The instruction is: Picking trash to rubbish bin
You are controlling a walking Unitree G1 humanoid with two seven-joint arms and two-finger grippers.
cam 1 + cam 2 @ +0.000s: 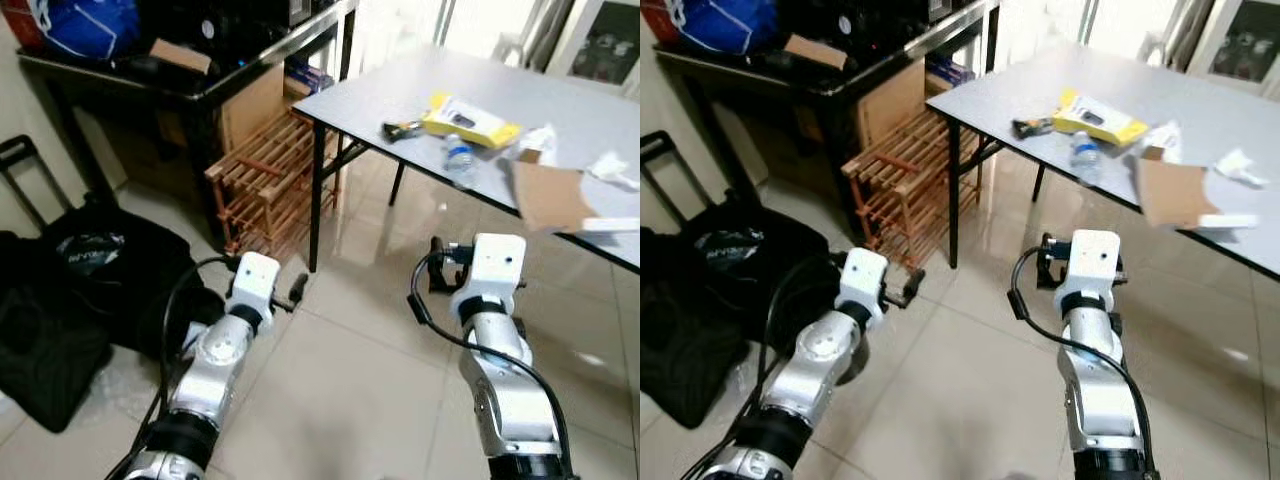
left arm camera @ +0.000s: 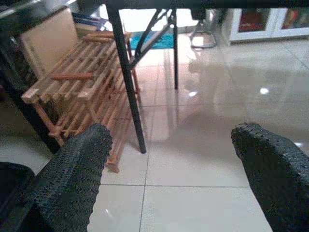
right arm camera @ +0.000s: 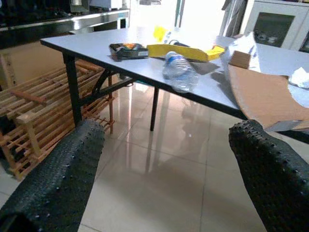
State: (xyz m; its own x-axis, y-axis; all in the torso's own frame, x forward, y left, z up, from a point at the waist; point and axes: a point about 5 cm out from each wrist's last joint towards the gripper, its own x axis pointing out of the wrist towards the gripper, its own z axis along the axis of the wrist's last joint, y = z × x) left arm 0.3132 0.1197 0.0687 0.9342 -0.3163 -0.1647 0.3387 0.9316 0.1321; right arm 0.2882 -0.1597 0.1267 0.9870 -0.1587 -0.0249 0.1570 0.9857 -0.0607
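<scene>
Both arms are raised over the tiled floor (image 1: 340, 390), short of the grey tabletop (image 1: 560, 110); the right claw (image 3: 166, 159) hangs released, its two black fingers (image 3: 63, 179) spread wide with nothing between them; the left claw (image 2: 169, 164) is likewise released and empty, fingers (image 2: 72, 169) well apart.

Ahead of the right claw, the trash lies on the tabletop; nearest its front edge is a clear plastic bottle (image 3: 179, 71) on its side; just beyond the bottle sits a flat yellow package (image 3: 186, 50), and beside that, toward the left claw's side, a small dark wrapper (image 3: 126, 50); a sheet of brown cardboard (image 3: 263, 94) overhangs the tabletop edge further out on the right claw's outer side, with a small brown box (image 3: 240, 59) and crumpled white paper (image 3: 301, 77) near it; none of these is touched by either claw.

Ahead of the left claw stands one black leg (image 2: 126, 82) of the tabletop; beside that leg, toward the left claw's outer side, is a low wooden slatted rack (image 2: 77, 92), tucked against a dark bench (image 1: 190, 85) with a cardboard box (image 1: 250, 105) beneath; a black bag (image 1: 70, 300) lies on the floor out to the left arm's side.
</scene>
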